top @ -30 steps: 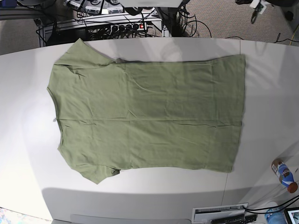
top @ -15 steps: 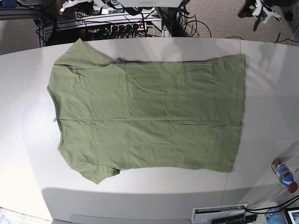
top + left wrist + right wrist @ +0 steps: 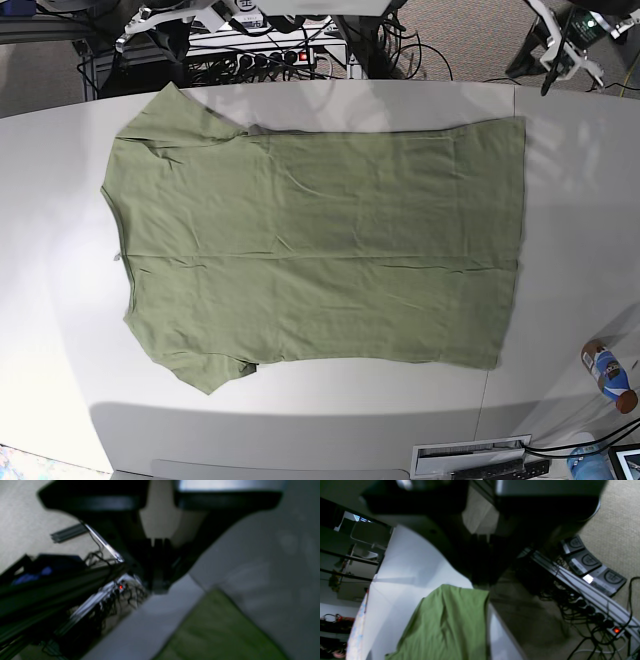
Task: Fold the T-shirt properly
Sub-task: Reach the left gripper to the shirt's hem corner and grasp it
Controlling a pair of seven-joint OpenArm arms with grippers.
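The T-shirt [image 3: 315, 255] lies flat and unfolded across the middle of the white table [image 3: 570, 260], collar at the frame's left, hem at the right; it has not shifted. What has changed is at the top edge: the left gripper [image 3: 556, 50] has come into view at upper right and the right gripper [image 3: 135, 28] at upper left, both shut and holding nothing. Folding looks about to start. A bottle [image 3: 609, 377] lies at lower right; power strips [image 3: 265, 58] and cables clutter the carpeted floor behind.
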